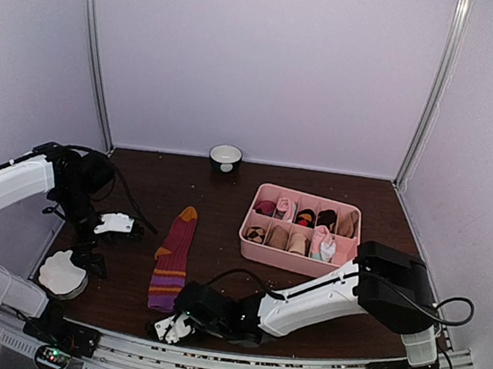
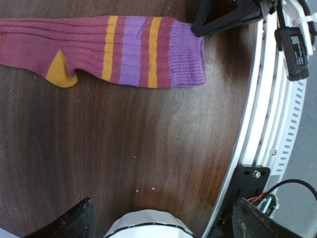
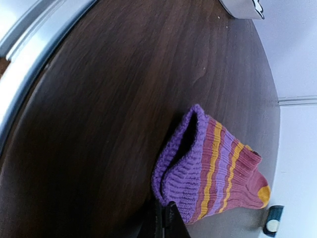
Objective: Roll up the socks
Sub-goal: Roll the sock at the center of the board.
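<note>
The dark red sock (image 1: pixel 172 261) is light, limp ribbed knit. It will sag, stretch and fold wherever it is unsupported, so it probably wants a pinch through both layers at the thick purple cuff (image 3: pixel 181 173), the firmest edge to start a roll from. It lies flat near the middle of the table (image 1: pixel 226 200), with its long axis running from near to far and leaning slightly right. The orange toe points towards the back wall and the cuff towards the arms' bases. The orange heel bulges to the left in the top view. The right gripper (image 3: pixel 166 220) is at the cuff, its jaws pressed together on the cuff's edge. In the right wrist view that end stands raised off the wood with its mouth gaping. The left gripper (image 1: pixel 116 222) hovers left of the sock and apart from it, jaws spread wide and holding nothing. A white fluted bowl sits under that arm near the left edge. The pink tray (image 1: pixel 296 261) of small rolled socks stands well to the right.
</note>
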`<act>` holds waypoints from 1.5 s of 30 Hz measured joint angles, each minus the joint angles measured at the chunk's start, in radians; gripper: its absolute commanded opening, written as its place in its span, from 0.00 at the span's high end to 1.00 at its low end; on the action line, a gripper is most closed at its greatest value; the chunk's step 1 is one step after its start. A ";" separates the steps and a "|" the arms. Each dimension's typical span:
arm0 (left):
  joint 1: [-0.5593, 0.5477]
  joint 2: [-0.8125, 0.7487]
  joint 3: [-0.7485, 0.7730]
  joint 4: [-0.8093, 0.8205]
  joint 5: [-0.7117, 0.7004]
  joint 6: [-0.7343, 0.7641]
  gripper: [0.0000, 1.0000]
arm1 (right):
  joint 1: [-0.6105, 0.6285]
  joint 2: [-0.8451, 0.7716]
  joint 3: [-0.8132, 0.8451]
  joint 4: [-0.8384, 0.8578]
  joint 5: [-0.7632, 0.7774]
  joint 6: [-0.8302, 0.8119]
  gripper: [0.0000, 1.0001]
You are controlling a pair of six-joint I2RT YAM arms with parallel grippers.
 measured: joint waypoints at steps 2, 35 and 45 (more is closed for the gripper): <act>0.000 -0.003 -0.006 0.023 0.001 -0.003 0.02 | -0.011 0.000 0.027 -0.043 -0.040 0.098 1.00; -0.164 0.008 -0.277 0.504 0.119 0.051 0.33 | -0.280 0.042 0.138 -0.095 -0.640 1.371 1.00; -0.221 0.069 -0.270 0.609 0.133 -0.012 0.49 | -0.268 0.080 0.172 -0.122 -0.680 1.499 1.00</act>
